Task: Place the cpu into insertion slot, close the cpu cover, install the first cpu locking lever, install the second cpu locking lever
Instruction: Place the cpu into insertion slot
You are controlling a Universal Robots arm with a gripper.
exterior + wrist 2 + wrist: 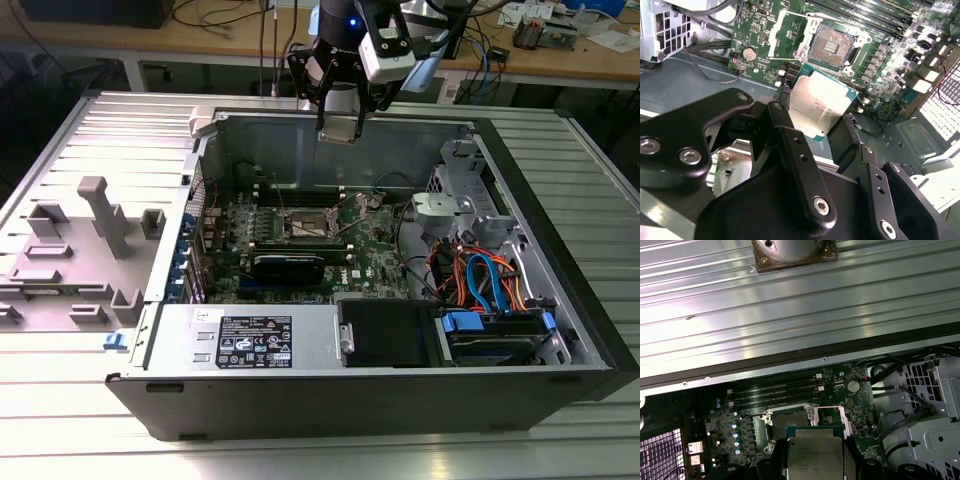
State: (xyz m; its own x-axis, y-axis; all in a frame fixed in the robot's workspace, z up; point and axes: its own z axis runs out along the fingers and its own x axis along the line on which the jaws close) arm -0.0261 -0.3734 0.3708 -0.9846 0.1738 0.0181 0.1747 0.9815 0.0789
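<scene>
Ribbed metal table (pixel 100 440), open computer case (pixel 350 400), hand (pixel 817 105) pinching cpu (pixel 813 456), insertion slot (pixel 832 45) uncovered

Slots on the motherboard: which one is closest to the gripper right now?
The insertion slot, square with a dark centre and silver rim, just beyond the cpu clamped in the gripper. The long black memory slots lie farther off.

Open computer case (pixel 350 395) on ribbed table (pixel 60 425)
</scene>
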